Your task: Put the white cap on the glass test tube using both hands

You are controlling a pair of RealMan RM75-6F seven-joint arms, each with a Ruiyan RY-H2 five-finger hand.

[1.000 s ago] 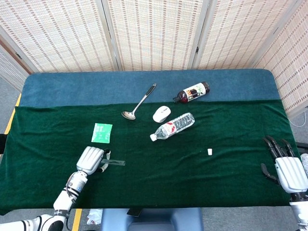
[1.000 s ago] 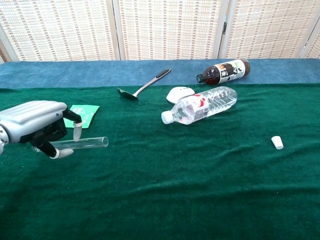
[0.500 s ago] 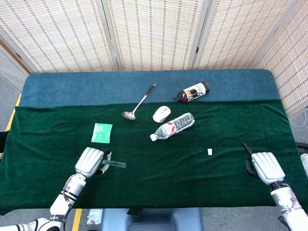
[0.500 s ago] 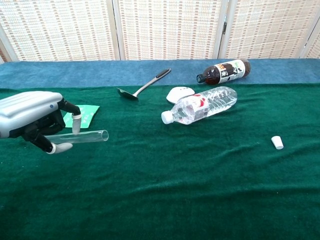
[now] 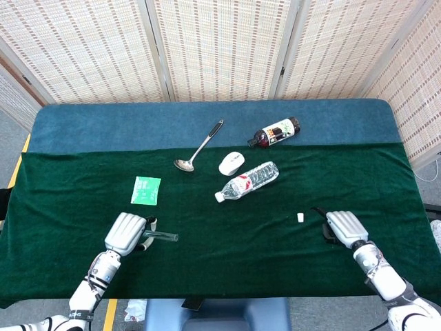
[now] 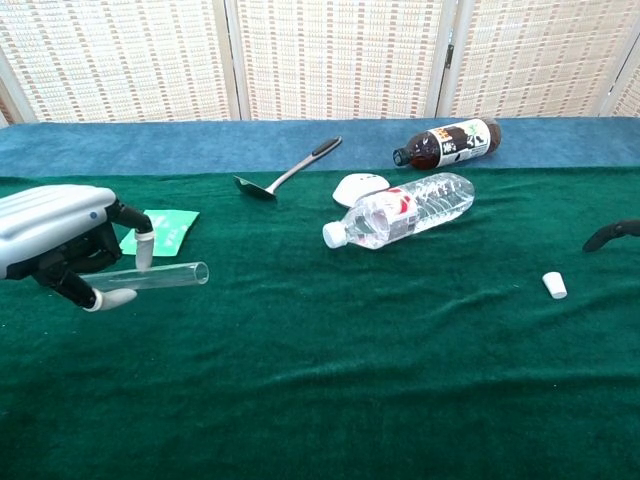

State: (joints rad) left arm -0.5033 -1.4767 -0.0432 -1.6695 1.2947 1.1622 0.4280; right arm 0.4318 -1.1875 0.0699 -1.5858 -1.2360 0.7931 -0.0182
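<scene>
Left hand point(image 6: 62, 243) is grasping the test tube point(image 6: 150, 276); right hand point(image 5: 343, 225), beside the cap point(image 5: 300, 218), is mostly cut off, state undeterminable.

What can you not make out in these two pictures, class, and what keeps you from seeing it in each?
- Right hand: head view shows mainly its back, most fingers hidden beneath; chest view's right edge cuts off all but one fingertip.
- Glass test tube: closed end hidden inside the left hand.
- White cap: too small for detail.
</scene>
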